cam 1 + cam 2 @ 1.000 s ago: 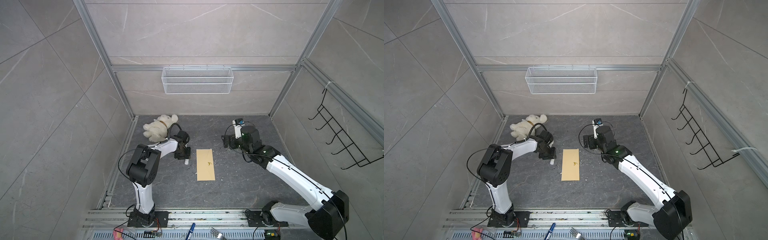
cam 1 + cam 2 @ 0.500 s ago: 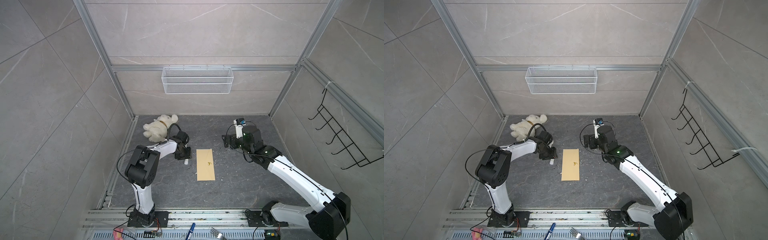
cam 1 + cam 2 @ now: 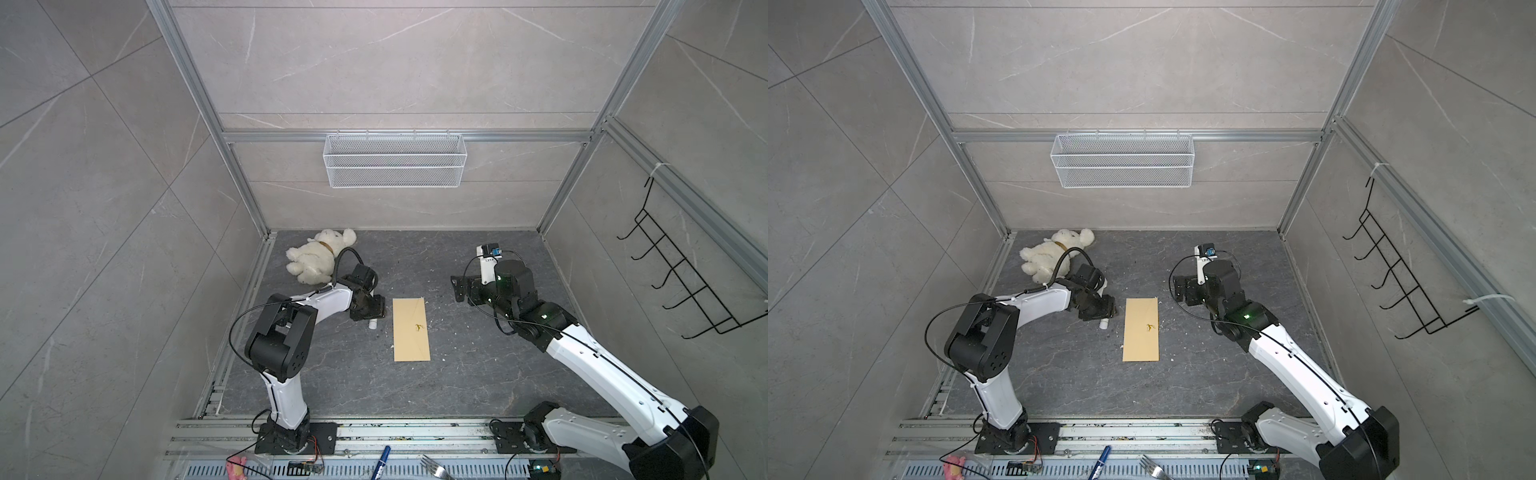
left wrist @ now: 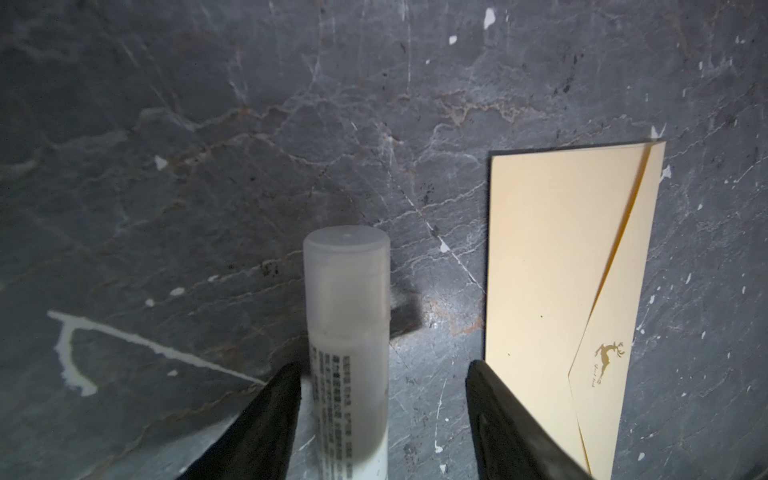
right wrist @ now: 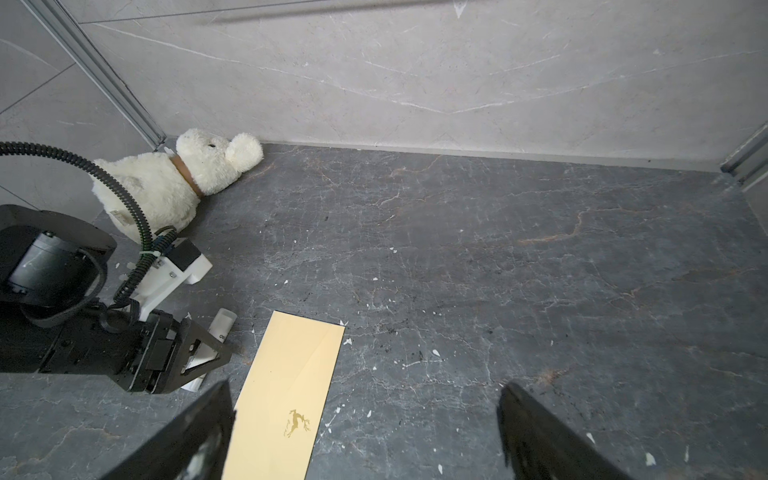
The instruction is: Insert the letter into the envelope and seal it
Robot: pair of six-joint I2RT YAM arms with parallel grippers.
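The envelope [image 3: 411, 328] [image 3: 1141, 328] lies flat mid-floor, plain yellow-tan, its flap folded down with a small gold deer on it [image 4: 561, 270] [image 5: 286, 390]. The letter is out of view. A white glue stick [image 4: 347, 332] [image 3: 373, 325] lies on the floor just left of the envelope. My left gripper [image 4: 382, 368] [image 3: 376, 313] sits low over it, open; one finger is close beside the tube, the other stands well clear. My right gripper [image 5: 365, 386] [image 3: 459, 289] hangs open and empty above the floor, right of the envelope's far end.
A white plush bear [image 3: 318, 259] lies in the back left corner behind my left arm. A wire basket [image 3: 395, 160] hangs on the back wall and a black hook rack [image 3: 685, 282] on the right wall. A pen [image 3: 384, 455] and fork [image 3: 432, 465] lie by the front rail.
My left gripper's jaws have widened around the glue stick, which now lies loose between them. The envelope has not moved; the right arm has shifted slightly.
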